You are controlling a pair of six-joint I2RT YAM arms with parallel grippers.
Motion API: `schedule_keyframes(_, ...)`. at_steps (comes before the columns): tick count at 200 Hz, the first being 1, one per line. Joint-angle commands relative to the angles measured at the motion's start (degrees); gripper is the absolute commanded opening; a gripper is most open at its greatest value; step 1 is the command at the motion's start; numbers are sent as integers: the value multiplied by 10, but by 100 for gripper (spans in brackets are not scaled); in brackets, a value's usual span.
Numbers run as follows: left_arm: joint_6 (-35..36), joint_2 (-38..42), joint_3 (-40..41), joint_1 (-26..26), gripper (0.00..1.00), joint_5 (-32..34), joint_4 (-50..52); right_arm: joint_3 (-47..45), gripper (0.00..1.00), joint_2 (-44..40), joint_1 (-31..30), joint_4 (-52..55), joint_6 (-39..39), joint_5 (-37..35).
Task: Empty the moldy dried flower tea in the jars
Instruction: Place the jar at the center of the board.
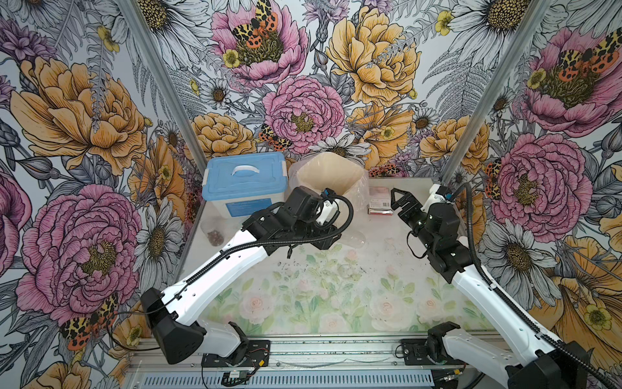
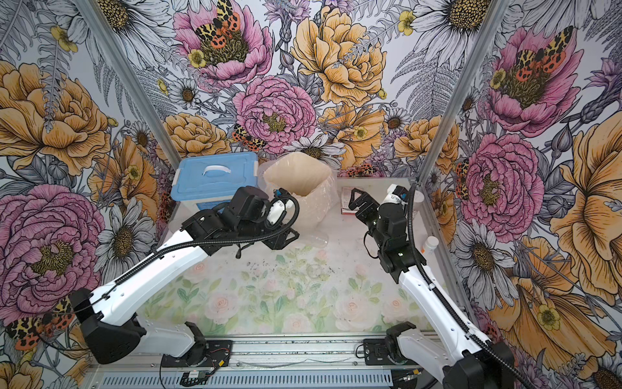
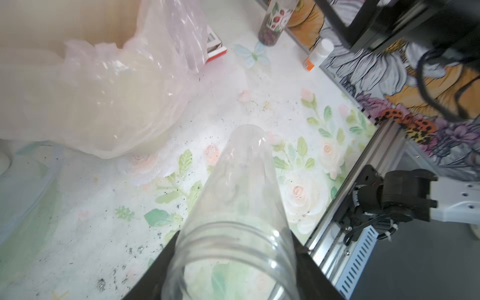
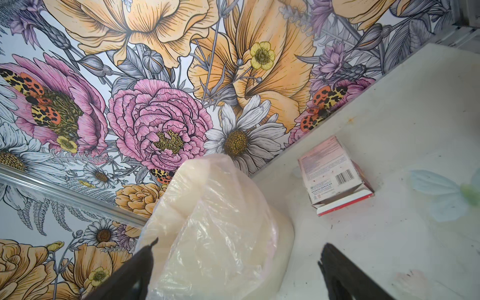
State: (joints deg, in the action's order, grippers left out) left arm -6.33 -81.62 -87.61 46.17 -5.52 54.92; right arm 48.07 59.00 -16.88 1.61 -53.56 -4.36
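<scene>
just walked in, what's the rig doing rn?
Left gripper holds a clear jar on its side beside the lined bin; that jar looks empty. Right gripper hovers by the bin, jaws open, holding nothing. Two more jars hold tea: a plain jar by the blue box and a labelled jar by the small bottle. Dark crumbs dot the table.

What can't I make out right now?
Bottom of the bin: both top views, hidden by its walls and the left arm.
Lid of the labelled jar: left wrist view, cut off by the picture's edge.
Grip of the left gripper on the clear jar: left wrist view, fingers cut off at the edge; top views, under the arm.
</scene>
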Motion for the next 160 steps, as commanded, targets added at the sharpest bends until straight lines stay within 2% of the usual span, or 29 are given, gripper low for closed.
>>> schedule_keyframes(1, 37, -47, -39, 17, 38, 76, 79, -14, 99, -5, 6, 27, 21, 29)
schedule_keyframes(52, 59, -148, -119, 42, 37, 146, 138, -35, 99, -28, 16, 52, 33, 44)
schedule_keyframes(119, 97, -245, -196, 47, 37, 146, 185, -53, 99, -39, 22, 59, 32, 54)
schedule_keyframes(160, 114, -276, -226, 46, 38, 142, 197, -52, 99, -40, 25, 61, 33, 60)
